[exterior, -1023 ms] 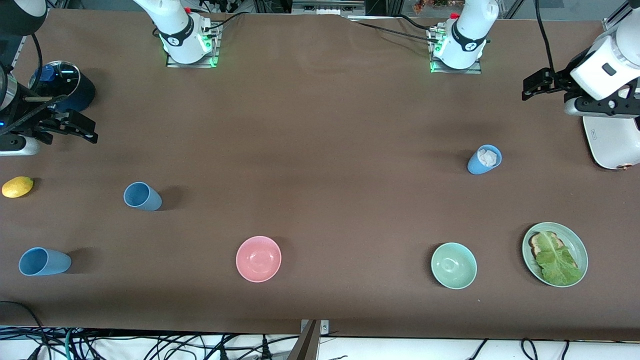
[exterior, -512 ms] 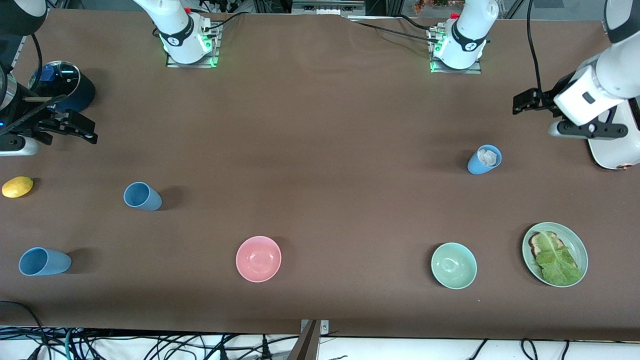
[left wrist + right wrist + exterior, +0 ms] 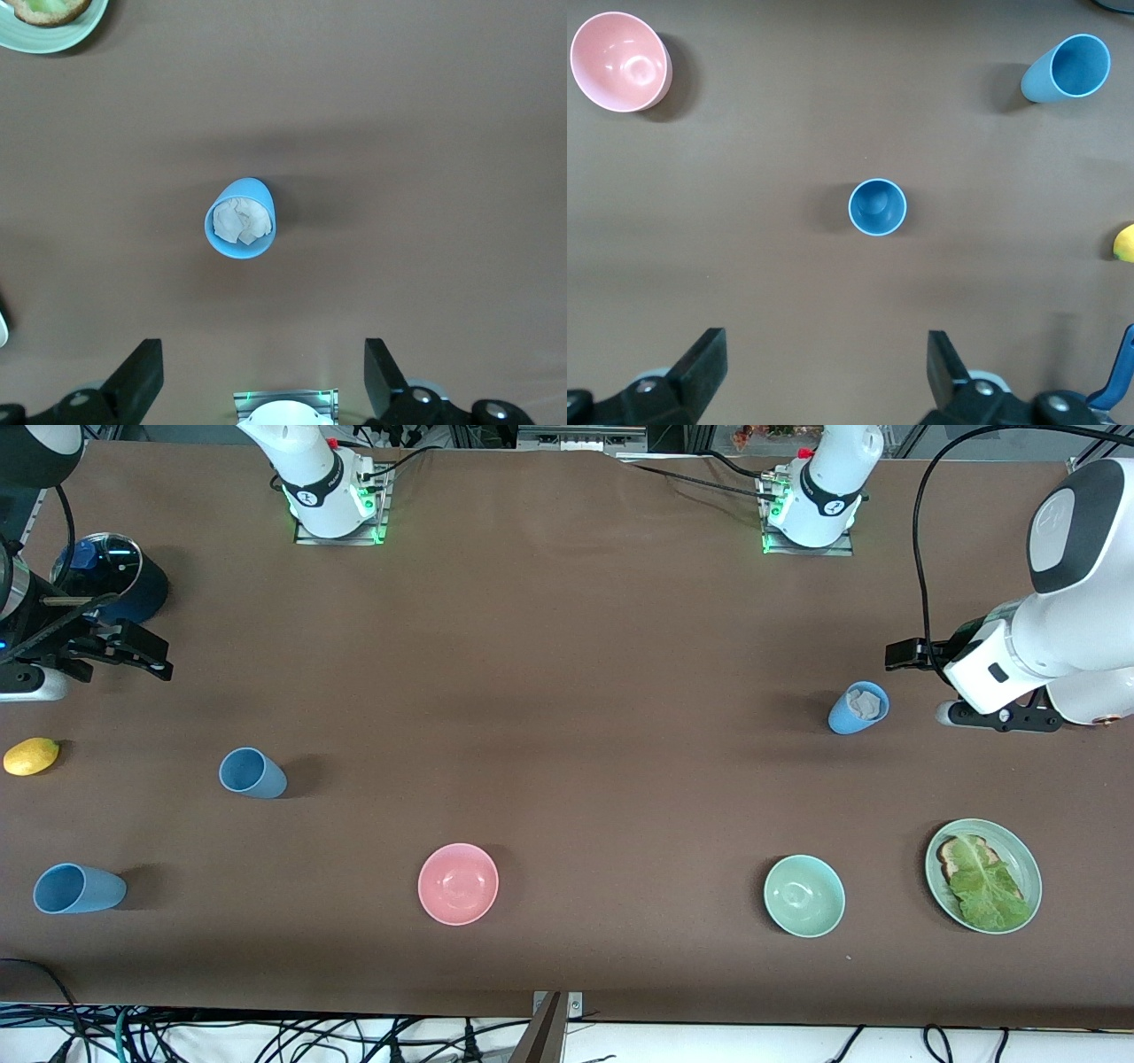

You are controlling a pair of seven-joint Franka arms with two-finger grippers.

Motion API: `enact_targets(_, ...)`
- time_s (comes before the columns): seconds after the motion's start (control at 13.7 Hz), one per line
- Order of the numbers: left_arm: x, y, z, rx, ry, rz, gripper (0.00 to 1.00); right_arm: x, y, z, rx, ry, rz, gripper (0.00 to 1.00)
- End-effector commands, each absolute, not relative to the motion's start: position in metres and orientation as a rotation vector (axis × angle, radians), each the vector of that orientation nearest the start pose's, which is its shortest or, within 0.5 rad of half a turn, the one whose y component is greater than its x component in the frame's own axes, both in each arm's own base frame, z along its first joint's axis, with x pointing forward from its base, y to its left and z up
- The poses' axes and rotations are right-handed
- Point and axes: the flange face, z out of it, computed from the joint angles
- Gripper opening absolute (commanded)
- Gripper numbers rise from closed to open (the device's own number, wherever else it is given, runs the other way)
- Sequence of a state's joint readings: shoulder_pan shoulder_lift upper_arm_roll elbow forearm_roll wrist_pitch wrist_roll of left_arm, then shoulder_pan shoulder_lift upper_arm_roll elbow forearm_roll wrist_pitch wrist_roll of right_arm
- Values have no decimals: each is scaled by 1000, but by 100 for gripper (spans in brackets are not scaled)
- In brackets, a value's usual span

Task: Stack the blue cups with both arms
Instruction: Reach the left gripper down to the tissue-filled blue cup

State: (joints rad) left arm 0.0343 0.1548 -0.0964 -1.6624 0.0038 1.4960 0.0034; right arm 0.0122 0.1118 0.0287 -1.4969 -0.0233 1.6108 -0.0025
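Note:
Three light-blue cups stand on the brown table. One cup, toward the left arm's end, has crumpled paper inside. My left gripper hangs open and empty over the table beside this cup. An empty cup stands toward the right arm's end. The third cup stands nearer the front camera, close to that end's edge. My right gripper waits open and empty above the table near the saucepan.
A pink bowl, a mint-green bowl and a green plate with toast and lettuce line the table's near side. A lemon and a dark-blue lidded saucepan sit at the right arm's end.
The left arm has swung down and inward, bringing its open gripper close to the paper-filled cup. The right arm and all the cups have stayed still.

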Motion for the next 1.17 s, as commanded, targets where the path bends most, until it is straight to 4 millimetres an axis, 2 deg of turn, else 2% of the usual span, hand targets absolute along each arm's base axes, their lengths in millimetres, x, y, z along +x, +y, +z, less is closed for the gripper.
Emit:
enact_targets(0.0, 591, -31, 476, -3075, 115, 524, 100, 592, 19, 605, -3154, -80, -22, 100)
enact_targets(0.22, 609, -11, 438, -3097, 68, 531, 100, 592, 19, 605, -3154, -80, -22, 100)
enact_targets(0.37, 612, -10, 423, -3099, 67, 514, 100, 592, 19, 605, -3152, -80, -22, 100)
enact_targets(0.51, 609, -6, 398, -3102, 62, 478, 100, 592, 19, 605, -3157, -81, -22, 100)
enact_targets(0.66, 605, 13, 377, -3112, 99, 440, 100, 592, 19, 604, -3153, -78, -20, 100)
enact_targets(0.88, 587, 47, 355, -3127, 207, 349, 100, 590, 27, 607, -3152, -97, -27, 100)
enact_targets(1.1, 559, 57, 347, -3134, 202, 273, 100, 590, 24, 607, -3152, -92, -27, 100)
